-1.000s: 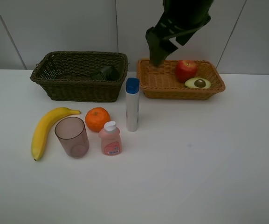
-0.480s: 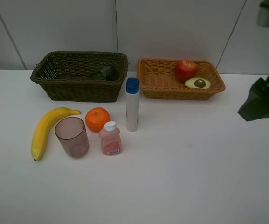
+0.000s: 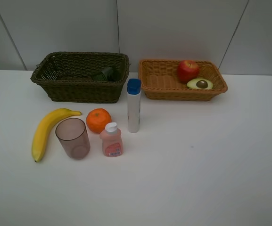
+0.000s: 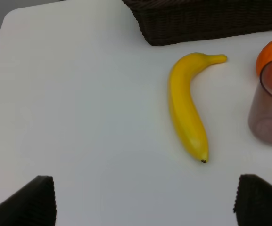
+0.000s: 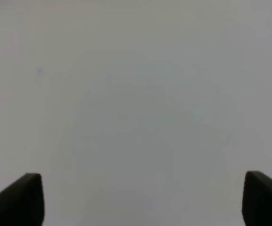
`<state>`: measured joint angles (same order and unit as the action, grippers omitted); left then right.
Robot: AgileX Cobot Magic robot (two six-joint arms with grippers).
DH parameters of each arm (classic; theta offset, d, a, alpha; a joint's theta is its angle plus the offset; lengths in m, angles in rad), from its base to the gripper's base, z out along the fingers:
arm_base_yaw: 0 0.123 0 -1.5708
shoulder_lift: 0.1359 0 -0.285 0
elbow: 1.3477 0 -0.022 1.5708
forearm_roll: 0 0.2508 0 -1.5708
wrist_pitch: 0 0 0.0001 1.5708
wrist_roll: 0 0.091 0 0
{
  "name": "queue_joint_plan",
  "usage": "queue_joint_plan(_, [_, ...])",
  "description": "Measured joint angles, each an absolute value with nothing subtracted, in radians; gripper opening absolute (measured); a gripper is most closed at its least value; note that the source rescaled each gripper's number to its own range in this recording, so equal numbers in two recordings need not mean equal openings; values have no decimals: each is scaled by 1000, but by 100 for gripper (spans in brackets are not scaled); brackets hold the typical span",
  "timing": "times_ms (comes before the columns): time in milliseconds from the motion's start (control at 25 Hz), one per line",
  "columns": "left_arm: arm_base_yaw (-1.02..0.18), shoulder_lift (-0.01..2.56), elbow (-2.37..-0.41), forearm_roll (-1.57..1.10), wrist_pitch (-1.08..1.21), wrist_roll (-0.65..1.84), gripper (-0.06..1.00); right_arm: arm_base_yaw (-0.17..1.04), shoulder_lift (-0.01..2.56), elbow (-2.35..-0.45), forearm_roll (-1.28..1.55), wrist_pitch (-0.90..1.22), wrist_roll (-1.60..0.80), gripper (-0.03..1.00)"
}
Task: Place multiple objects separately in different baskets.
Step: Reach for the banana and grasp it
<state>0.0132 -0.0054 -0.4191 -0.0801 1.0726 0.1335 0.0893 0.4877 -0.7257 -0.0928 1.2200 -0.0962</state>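
The right hand (image 5: 145, 200) is now gone from the light basket (image 3: 173, 93), where the apple (image 3: 188, 70) and avocado half (image 3: 200, 84) lie, and hangs open and empty over the bench (image 5: 136, 94), while the left hand (image 4: 147, 202), wide open and empty too, hangs near the banana (image 4: 187, 108), maybe the next thing to sort.

Light in the high view is bright, even and diffuse. The table (image 3: 197, 165) reads near-white, with only faint shadows at the cup (image 3: 73, 137) and tube (image 3: 134, 106). In the left wrist view the banana (image 4: 185, 106) is sharp, while the dark fingertips (image 4: 32, 202) in the lower corners blur. The right wrist view is flat, dimmer grey.
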Motion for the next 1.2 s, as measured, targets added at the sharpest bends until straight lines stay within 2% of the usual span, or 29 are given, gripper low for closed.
queue_joint_plan(160, [13, -5, -419, -80, 1073, 133, 100, -20, 334, -673, -33, 1210, -92, 82])
queue_joint_plan(320, [13, -5, -419, -80, 1073, 133, 100, -71, 225, -623, 0, 1167, -98, 82])
queue_joint_plan(680, [13, -5, -419, -80, 1073, 133, 100, -80, 6, -524, 26, 1060, -115, 82])
queue_joint_plan(1200, [13, -5, -419, -80, 1073, 133, 100, -82, -3, -521, 16, 1056, -93, 82])
